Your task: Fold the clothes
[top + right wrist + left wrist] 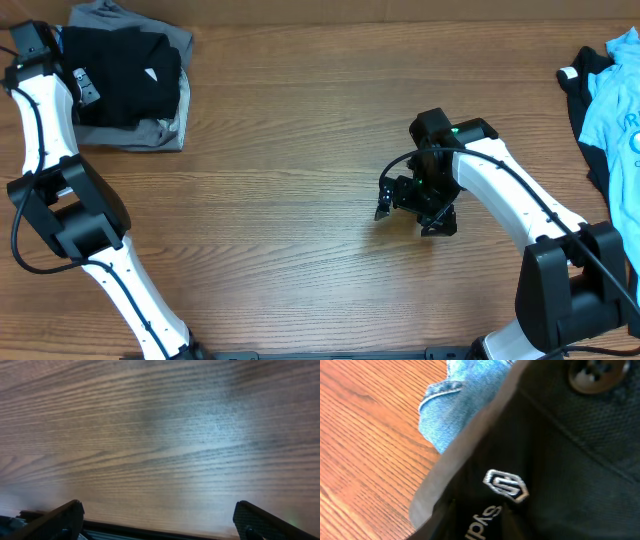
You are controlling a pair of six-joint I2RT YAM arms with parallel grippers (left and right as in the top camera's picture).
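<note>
Far-left table (300,120) corner, overhead: folded black shirt (125,70) atop grey garment (172,128), left gripper (82,88) at its left edge. Left gripper's grip state cannot be told in any view.

Left wrist view alone gives detail: black shirt (560,460) filling the right and lower part of the picture, stitched white logo (506,485), white lettering (482,527) below, dark button (597,372) at top, blue fabric (465,400) peeking from under. Own fingers unseen there.

Mid-table: right gripper (415,212) spread wide, empty; wrist view shows the right gripper (157,510) over bare wood only. Light-blue shirt (620,110) heaped at right edge, seen overhead only.
</note>
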